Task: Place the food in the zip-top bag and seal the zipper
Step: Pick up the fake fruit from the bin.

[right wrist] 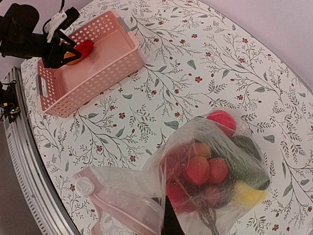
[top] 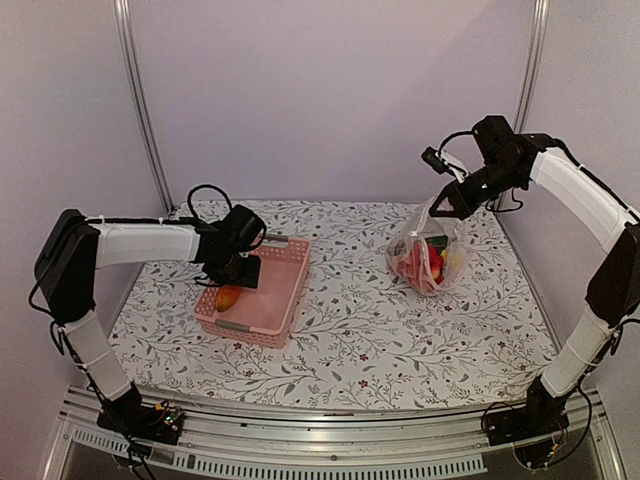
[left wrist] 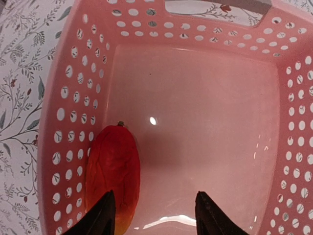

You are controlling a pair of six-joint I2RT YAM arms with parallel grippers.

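Your left gripper (left wrist: pixel 154 196) hangs inside the pink basket (left wrist: pixel 73 127), jaws apart, nothing between them. Just off it lies the last loose red-orange fruit (left wrist: pixel 113 171), flat on the basket floor and tight against the nine o'clock wall. In the wrist view its long axis runs twelve to six, stem at twelve. It sits under your left finger (left wrist: pixel 103 215) rather than in the gap, so I'd say you want a shift toward nine before you close. The jaws would then span its narrow width, though that wall leaves the outer finger little room.

Across the table (top: pixel 360 330), at three o'clock from the basket and well apart, your right gripper (top: pixel 440 208) is clamped on the top edge of the zip-top bag (top: pixel 425 250), pulling it up into a peak. The rest of the food (right wrist: pixel 200 169) is heaped inside. The zipper (right wrist: pixel 115 203) droops at the mouth, unsealed by my read. The left arm is plainly the nearer one for this fruit.
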